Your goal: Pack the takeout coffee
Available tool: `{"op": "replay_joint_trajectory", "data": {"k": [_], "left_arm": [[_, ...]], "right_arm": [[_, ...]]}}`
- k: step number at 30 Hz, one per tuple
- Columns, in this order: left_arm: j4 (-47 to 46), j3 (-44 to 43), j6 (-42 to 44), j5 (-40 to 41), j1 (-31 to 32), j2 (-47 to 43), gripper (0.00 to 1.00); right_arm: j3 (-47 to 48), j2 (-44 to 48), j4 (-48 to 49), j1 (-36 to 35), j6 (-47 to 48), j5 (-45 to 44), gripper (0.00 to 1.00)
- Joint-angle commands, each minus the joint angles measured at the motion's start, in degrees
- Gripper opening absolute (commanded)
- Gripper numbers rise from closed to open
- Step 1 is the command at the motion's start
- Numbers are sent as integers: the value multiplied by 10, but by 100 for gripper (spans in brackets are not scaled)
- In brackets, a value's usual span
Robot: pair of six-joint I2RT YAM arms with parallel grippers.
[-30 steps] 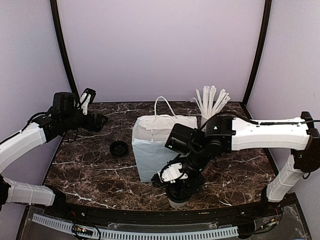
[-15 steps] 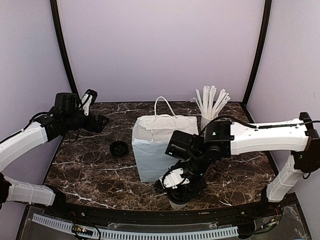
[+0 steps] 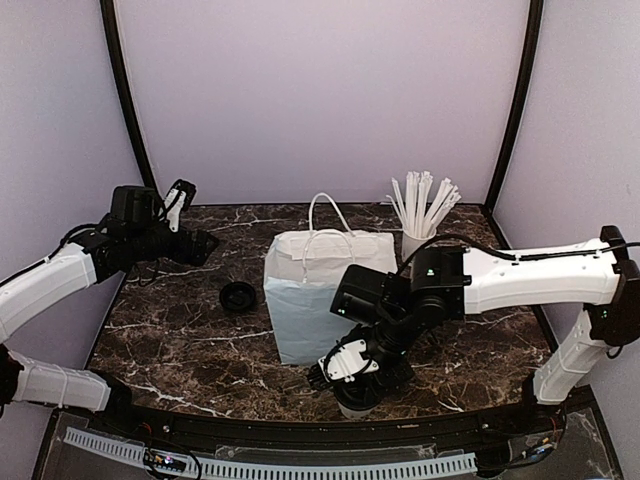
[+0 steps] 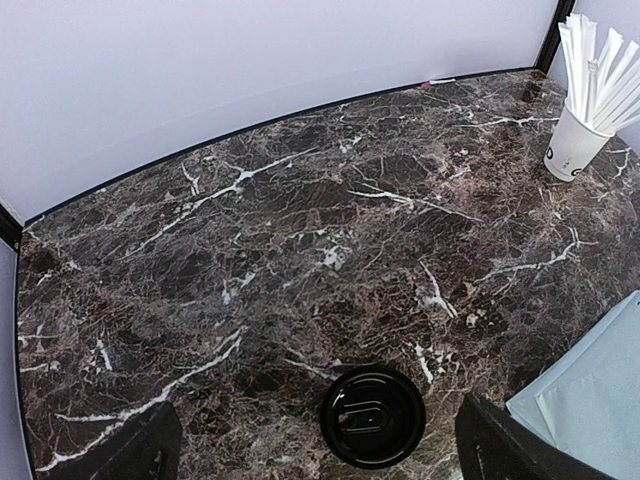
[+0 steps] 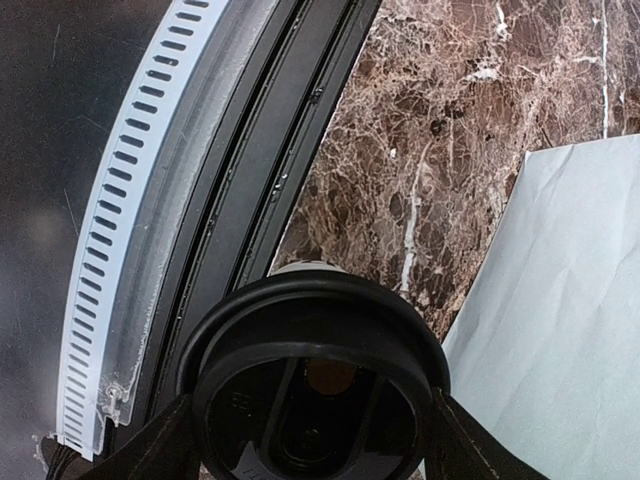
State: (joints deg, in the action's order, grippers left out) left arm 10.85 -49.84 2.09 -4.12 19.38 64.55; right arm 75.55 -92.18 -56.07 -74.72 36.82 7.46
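The takeout coffee (image 3: 357, 404) stands near the table's front edge, just in front of the white paper bag (image 3: 315, 290). Only its white base shows under my right gripper (image 3: 352, 376). In the right wrist view its black lid (image 5: 310, 400) fills the gap between my fingers (image 5: 160, 445), which press on both sides of its rim, and a sliver of white cup shows behind it. My left gripper (image 3: 195, 243) hovers open and empty over the table's left rear, apart from the cup.
A loose black lid (image 3: 238, 296) lies left of the bag and shows in the left wrist view (image 4: 372, 417). A white cup of long white sticks (image 3: 420, 215) stands behind the bag at the right. The table's front rail (image 5: 150, 200) runs beside the coffee.
My right gripper has closed further on the coffee cup, covering its lid in the top view. The left arm has barely moved.
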Motion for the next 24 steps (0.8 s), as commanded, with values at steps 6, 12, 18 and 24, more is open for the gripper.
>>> {"op": "replay_joint_trajectory", "data": {"k": [6, 12, 18, 24], "left_arm": [[0, -2, 0, -12, -3, 6, 98], [-2, -1, 5, -22, -4, 11, 98], [0, -29, -34, -95, -2, 10, 95], [-9, -104, -89, -246, 35, 9, 92]], "right_arm": [[26, 20, -20, -6, 5, -15, 66], [50, 36, -38, -6, 7, -6, 62], [144, 66, -92, 31, 8, 88, 60], [250, 106, -138, 82, 26, 181, 60]]}}
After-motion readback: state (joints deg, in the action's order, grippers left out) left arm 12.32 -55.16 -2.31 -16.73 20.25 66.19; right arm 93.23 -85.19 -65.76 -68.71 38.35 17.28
